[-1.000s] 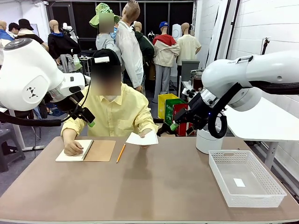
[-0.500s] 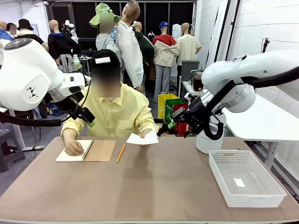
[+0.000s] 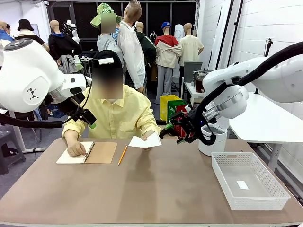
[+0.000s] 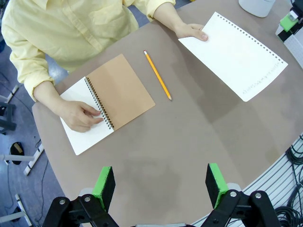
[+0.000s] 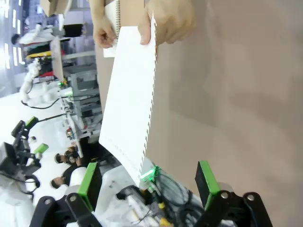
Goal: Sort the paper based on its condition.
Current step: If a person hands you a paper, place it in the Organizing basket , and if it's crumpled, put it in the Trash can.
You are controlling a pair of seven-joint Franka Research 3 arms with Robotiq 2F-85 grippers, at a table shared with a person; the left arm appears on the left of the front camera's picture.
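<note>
One flat white perforated-edge paper sheet point(image 3: 144, 140) is held over the brown table point(image 3: 156, 189) by a person's hand point(image 3: 150, 135). The right gripper point(image 3: 171, 131), spread wide and empty, has been advanced to its 3 o'clock side; handover is judged imminent.

The paper point(image 3: 144, 141) is held over the table's point(image 3: 156, 189) far edge, right of the pencil point(image 3: 122, 154) and notebook point(image 3: 87, 152); a basket point(image 3: 248, 179) is set by the right edge.

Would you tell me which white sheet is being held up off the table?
The loose paper, perforated along one edge, in the person's hand; the notebook's white page lies flat on the table.
</note>
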